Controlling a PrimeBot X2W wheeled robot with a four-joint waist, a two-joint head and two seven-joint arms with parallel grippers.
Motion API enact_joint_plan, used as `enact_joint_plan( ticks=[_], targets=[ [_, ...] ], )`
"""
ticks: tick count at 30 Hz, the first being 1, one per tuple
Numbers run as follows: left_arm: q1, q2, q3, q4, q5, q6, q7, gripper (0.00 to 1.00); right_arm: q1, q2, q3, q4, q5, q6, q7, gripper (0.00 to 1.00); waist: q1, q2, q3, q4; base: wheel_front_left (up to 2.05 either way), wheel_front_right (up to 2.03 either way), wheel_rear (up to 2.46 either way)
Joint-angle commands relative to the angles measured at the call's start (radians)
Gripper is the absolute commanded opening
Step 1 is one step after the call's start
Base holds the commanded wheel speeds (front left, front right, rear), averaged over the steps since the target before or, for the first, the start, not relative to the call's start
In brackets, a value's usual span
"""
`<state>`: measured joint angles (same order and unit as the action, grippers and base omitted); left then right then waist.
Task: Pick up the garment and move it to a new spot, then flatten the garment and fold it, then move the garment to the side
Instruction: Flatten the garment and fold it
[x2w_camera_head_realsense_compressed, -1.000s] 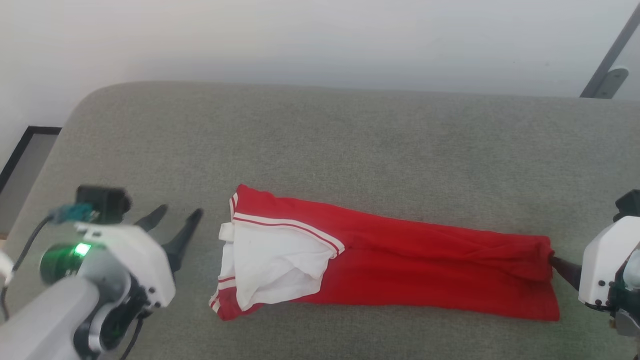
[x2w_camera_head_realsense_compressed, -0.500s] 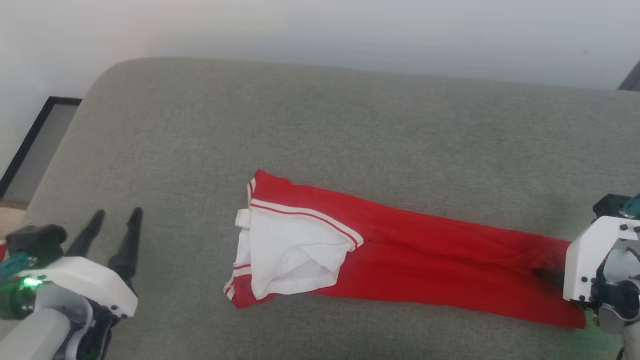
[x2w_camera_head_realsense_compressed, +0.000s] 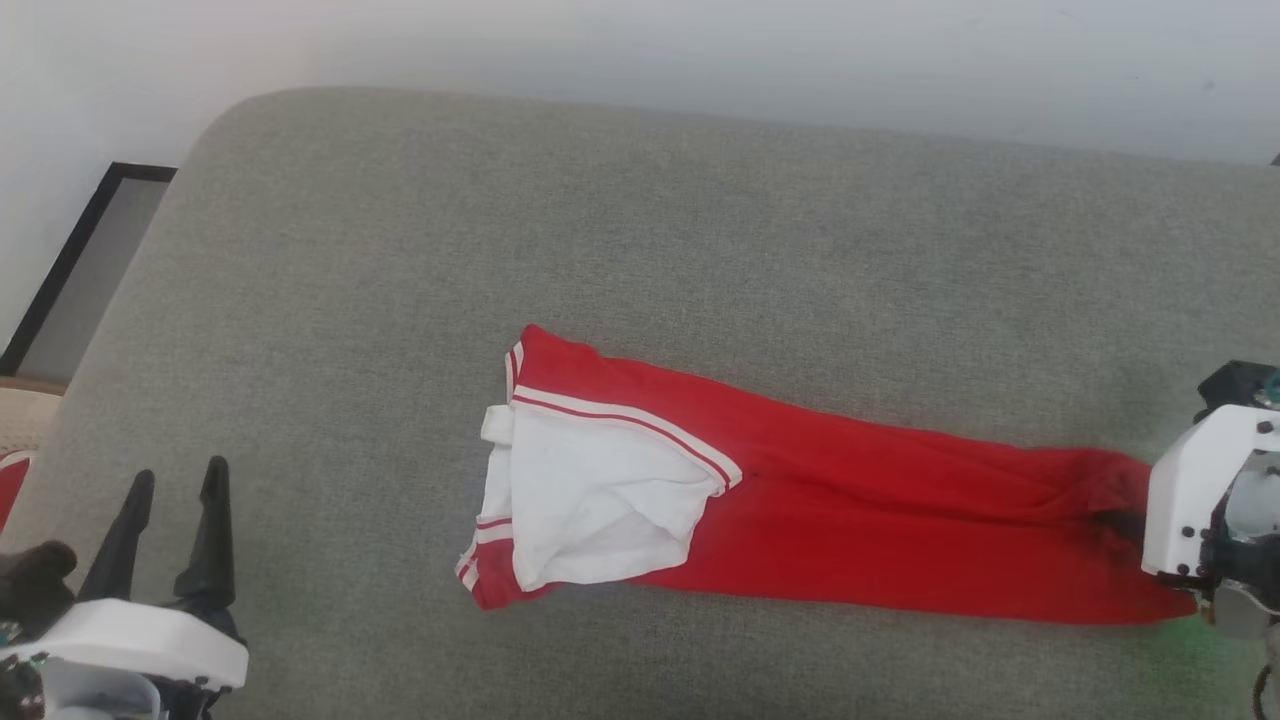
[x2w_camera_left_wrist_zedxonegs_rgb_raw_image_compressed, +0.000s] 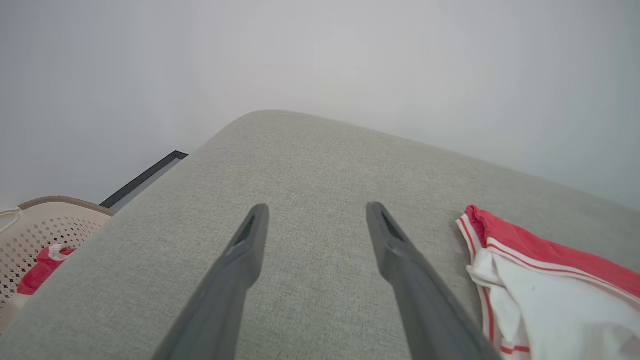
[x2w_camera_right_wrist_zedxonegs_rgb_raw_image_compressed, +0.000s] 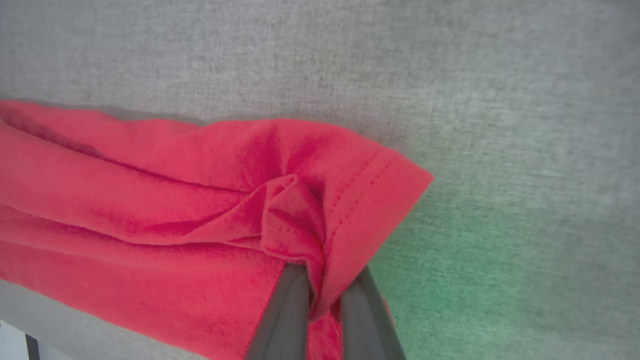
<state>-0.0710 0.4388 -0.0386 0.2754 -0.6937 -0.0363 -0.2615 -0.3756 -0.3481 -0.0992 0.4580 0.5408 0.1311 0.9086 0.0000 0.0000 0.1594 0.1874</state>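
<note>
The garment (x2w_camera_head_realsense_compressed: 860, 530) lies folded into a long red strip across the grey cushion (x2w_camera_head_realsense_compressed: 640, 250), a white sleeve on top at its left end. Its lettering is hidden. My right gripper (x2w_camera_head_realsense_compressed: 1130, 525) is at the strip's right end, shut on the red hem; the right wrist view shows the two fingers (x2w_camera_right_wrist_zedxonegs_rgb_raw_image_compressed: 285, 310) pinching a bunched fold of the garment (x2w_camera_right_wrist_zedxonegs_rgb_raw_image_compressed: 200, 215). My left gripper (x2w_camera_head_realsense_compressed: 175, 490) stands open at the lower left, well apart from the cloth, nothing between its fingers (x2w_camera_left_wrist_zedxonegs_rgb_raw_image_compressed: 240, 265). The garment's striped collar end (x2w_camera_left_wrist_zedxonegs_rgb_raw_image_compressed: 540, 280) shows at right of the left wrist view.
A pale perforated laundry basket (x2w_camera_left_wrist_zedxonegs_rgb_raw_image_compressed: 35, 230) holding red cloth stands beside the cushion's left end. A dark-framed panel (x2w_camera_head_realsense_compressed: 80, 250) lies on the floor by the wall. Bare grey cushion (x2w_camera_left_wrist_zedxonegs_rgb_raw_image_compressed: 310, 165) stretches behind and left of the garment.
My right gripper has closed on the garment's right hem. The left arm has drawn back toward the lower left, still open. The head camera has shifted, moving the whole picture.
</note>
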Motion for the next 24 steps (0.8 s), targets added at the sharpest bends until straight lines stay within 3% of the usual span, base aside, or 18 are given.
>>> enact_joint_plan(
  ticks=[1,7,14,20,24],
  targets=[
    [0.01,-0.014,0.021,0.006,0.02,-0.016,-0.003,1.0,-0.002,-0.013,0.0,0.007,0.004,-0.001,-0.011,0.0,0.0,0.0,0.001,-0.002,0.0,0.0,0.0],
    [0.023,-0.093,0.141,0.018,0.13,-0.074,-0.004,1.0,-0.002,-0.075,-0.039,0.008,0.001,-0.001,-0.036,0.0,0.0,0.0,0.005,-0.018,0.0,0.0,0.0],
    [0.016,-0.149,0.201,0.013,0.199,-0.094,-0.004,1.0,-0.024,-0.187,-0.136,0.066,-0.053,-0.001,-0.079,0.0,0.0,0.0,0.018,-0.04,0.0,0.0,0.0],
    [0.01,-0.144,0.18,-0.004,0.191,-0.094,-0.004,1.0,-0.067,-0.234,-0.168,0.152,-0.116,0.0,-0.111,0.0,0.0,0.0,0.023,-0.054,0.0,0.0,0.0],
    [0.024,-0.141,0.185,-0.006,0.178,-0.094,-0.004,1.0,-0.083,-0.208,-0.121,0.132,-0.103,0.0,-0.101,0.0,0.0,0.0,0.015,-0.067,0.0,0.0,0.0]
  ],
)
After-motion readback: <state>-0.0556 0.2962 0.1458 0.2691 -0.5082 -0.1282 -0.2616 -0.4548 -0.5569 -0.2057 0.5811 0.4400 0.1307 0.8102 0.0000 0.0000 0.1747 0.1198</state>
